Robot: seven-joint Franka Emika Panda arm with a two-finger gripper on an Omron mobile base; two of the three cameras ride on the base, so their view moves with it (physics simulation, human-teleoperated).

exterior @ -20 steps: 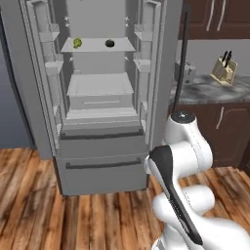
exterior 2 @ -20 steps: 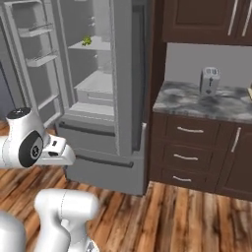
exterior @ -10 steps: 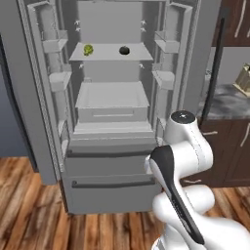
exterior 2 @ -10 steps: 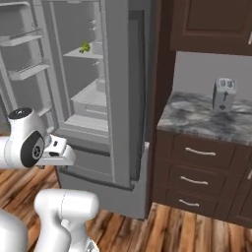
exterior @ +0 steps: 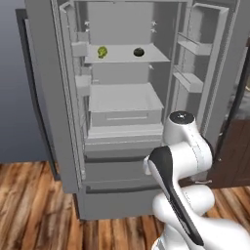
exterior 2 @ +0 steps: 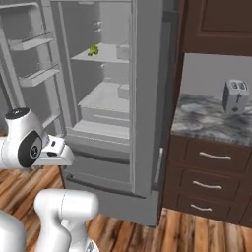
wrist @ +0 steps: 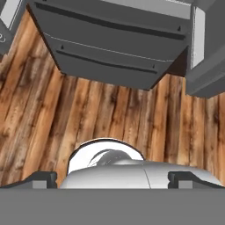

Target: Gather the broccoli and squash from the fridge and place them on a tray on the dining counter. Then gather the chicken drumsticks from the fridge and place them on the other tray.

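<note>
The grey fridge point(exterior: 117, 171) stands with both upper doors swung open. On its upper shelf lies the small green-yellow broccoli point(exterior: 102, 52) point(exterior 2: 93, 50). A dark round squash point(exterior: 138, 51) rests to the right of it on the same shelf. My gripper point(wrist: 113, 180) points down at the wood floor in front of the fridge's lower drawers point(wrist: 110, 48). Its fingertips point(wrist: 41, 179) stand wide apart with nothing between them, so it is open. My folded arm is well below and in front of the shelf. The trays, the dining counter and the chicken drumsticks are out of view.
The open fridge doors with their shelves flank the opening on both sides point(exterior: 195, 73) point(exterior 2: 34, 74). Right of the fridge stands a dark brown cabinet point(exterior 2: 211, 182) with a marbled top carrying a toaster point(exterior 2: 235, 97). Wood floor point(exterior: 34, 205) lies in front.
The base has driven closer to the fridge, so the fridge looms larger and more centred in both base views. The arm keeps its folded pose and the gripper stays open.
</note>
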